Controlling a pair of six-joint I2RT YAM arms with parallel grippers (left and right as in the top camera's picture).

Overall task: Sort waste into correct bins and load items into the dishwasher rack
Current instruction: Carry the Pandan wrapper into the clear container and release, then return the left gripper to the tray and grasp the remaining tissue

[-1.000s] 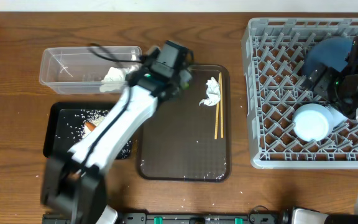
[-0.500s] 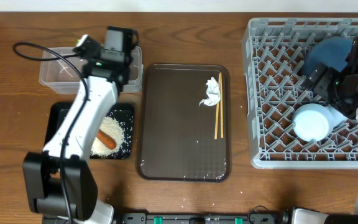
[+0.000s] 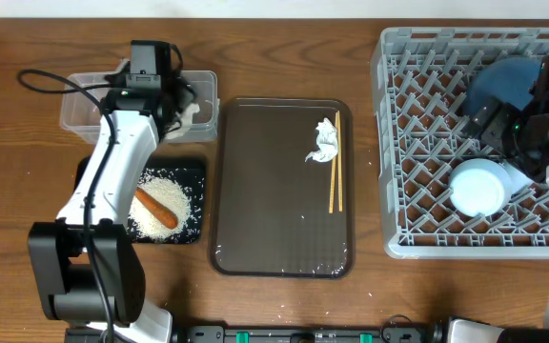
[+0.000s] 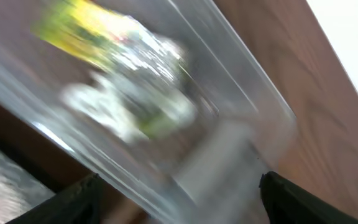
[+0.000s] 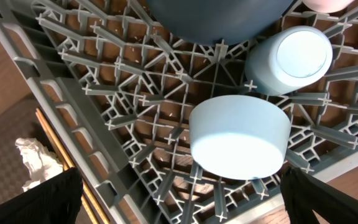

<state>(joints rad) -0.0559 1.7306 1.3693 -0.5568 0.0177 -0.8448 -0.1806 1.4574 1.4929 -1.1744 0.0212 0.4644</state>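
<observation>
My left gripper (image 3: 181,103) hangs over the right end of the clear tub (image 3: 84,105), jaws wide apart and holding nothing. In the blurred left wrist view a yellow-green wrapper (image 4: 86,28) and crumpled white paper (image 4: 120,109) lie in the tub below the left gripper (image 4: 179,205). The black tray (image 3: 194,170) holds rice (image 3: 185,196) and a sausage (image 3: 157,207). My right gripper (image 5: 182,205) stands open over the grey rack (image 3: 417,143), above an upturned light-blue bowl (image 5: 240,137), a cup (image 5: 294,59) and the blue plate (image 5: 216,15).
The brown serving tray (image 3: 274,219) lies mid-table with a crumpled white paper (image 3: 325,141) and a pair of chopsticks (image 3: 335,176) at its right side. A black cable (image 3: 50,81) loops over the tub's left end.
My left arm swung left from the brown tray's edge to the clear tub and its jaws opened. The right arm and the rack's contents have not moved.
</observation>
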